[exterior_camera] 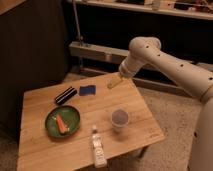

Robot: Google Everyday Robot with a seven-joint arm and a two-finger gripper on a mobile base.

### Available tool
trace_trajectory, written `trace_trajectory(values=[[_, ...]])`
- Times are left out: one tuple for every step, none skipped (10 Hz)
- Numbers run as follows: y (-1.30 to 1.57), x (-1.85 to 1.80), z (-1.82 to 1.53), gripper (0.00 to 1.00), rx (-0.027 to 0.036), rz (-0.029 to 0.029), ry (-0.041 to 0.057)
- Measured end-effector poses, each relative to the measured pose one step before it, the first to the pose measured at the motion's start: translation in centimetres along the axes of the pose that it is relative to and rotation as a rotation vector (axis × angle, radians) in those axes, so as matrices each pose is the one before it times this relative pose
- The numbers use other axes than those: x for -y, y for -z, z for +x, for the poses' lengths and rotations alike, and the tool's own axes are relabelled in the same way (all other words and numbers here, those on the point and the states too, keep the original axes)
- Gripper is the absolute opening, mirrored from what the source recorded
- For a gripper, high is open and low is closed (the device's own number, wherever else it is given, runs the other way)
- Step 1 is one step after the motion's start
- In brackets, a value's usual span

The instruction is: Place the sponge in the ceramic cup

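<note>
Your claw [115, 81] hangs wide and empty over the far edge of the tabletop [45, 146], near the sponge [87, 90], well apart from the ceramic cup [119, 119].

Wooden table [40, 150] taken as reference, fwiw. Green plate [73, 113] seen on table's left half, orange stick-like piece [61, 123] laid in it. Black ribbed bar [65, 95] parked near table's far-left edge. White bottle [97, 149] laid flat by table's front edge. Gripper [115, 81] seen over table's far edge.
</note>
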Motion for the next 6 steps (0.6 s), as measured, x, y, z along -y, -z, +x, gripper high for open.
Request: trace_trajectory(values=[[-0.837,0.772,1.516,0.8,-0.0196,0.0183,0.05091],[-1.645,1.552,2.929,0.8,-0.02863,0.04249,0.10528],[-0.96,0.798,1.418,0.8,-0.01052,0.02387,0.05329],[-0.582,0.359,0.952,0.8,-0.0082,0.01482,0.03979],[-0.29,0.15,0.477,0.8,-0.00432,0.00658,0.01941],[-0.04,0.013,-0.015,0.8,-0.00078,0.00162,0.00038]])
